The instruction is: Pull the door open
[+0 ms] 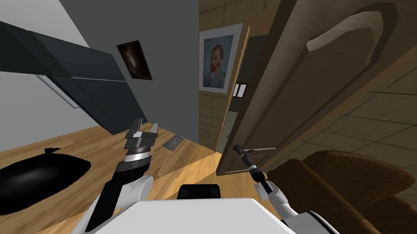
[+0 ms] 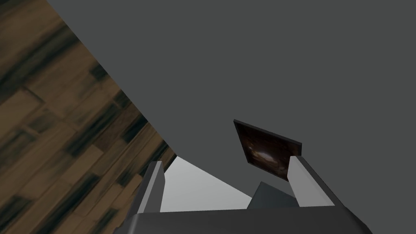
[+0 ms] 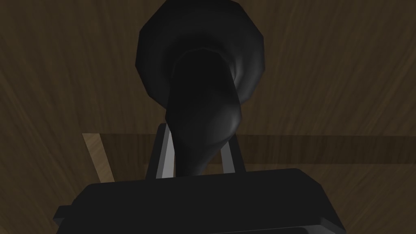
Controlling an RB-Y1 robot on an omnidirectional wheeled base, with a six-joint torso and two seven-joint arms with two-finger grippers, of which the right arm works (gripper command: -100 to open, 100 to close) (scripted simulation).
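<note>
Right wrist view reveals right jaws pinching the black door handle (image 3: pixel 203 101).

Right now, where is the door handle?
The black door handle is to my right in the head view, low on the brown door near its edge. The right gripper is shut on it, close to the brown sofa.

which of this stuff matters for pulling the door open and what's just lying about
For the job:
- brown door
- black handle
- right gripper, shut on the handle

Just about:
- left gripper, open, holding nothing
- portrait
- dark picture
- brown sofa
- black shape on the floor
</note>
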